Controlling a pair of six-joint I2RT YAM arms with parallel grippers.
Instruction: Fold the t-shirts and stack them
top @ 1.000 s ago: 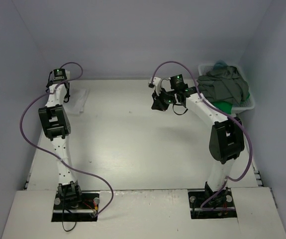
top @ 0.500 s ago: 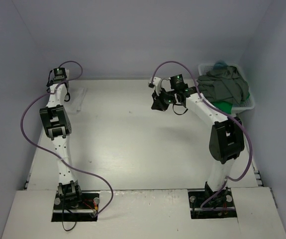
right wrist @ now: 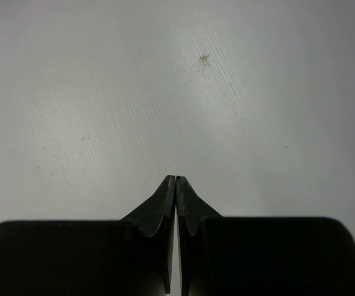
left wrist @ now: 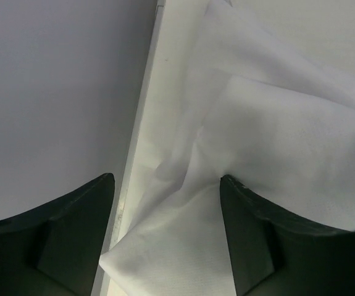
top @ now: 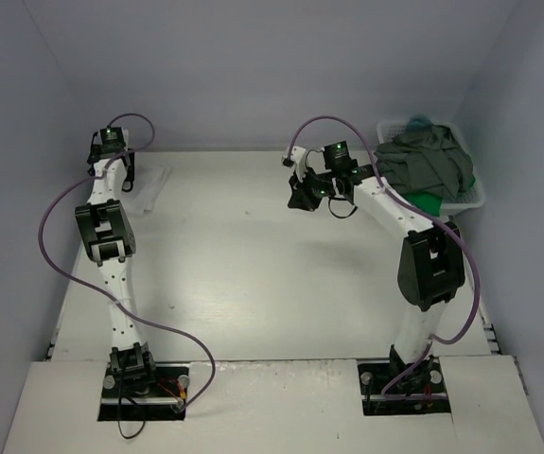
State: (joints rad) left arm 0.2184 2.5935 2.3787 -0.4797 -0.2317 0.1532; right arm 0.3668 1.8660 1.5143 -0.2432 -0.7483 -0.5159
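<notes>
We see the left gripper (left wrist: 165, 182) at the far left of the white tabletop (top: 253, 284), its jaws spread wide and clamping nothing, over the white cloth t-shirt (left wrist: 276, 142), which lies in flat folds along the table's edge. The right gripper (right wrist: 175, 180) hangs over bare tabletop with its jaws pressed together, holding nothing. At far right, the white plastic lattice basket (top: 478, 200) holds the crumpled dark grey t-shirt (top: 428, 161), with bright green cloth (top: 429, 201) beneath it and teal-blue cloth (top: 416, 120) behind.

The white table (top: 253, 274) carries a white t-shirt (top: 150, 185), lying flat in the upper left of the frame, and a lattice basket (top: 478, 200) at upper right.
</notes>
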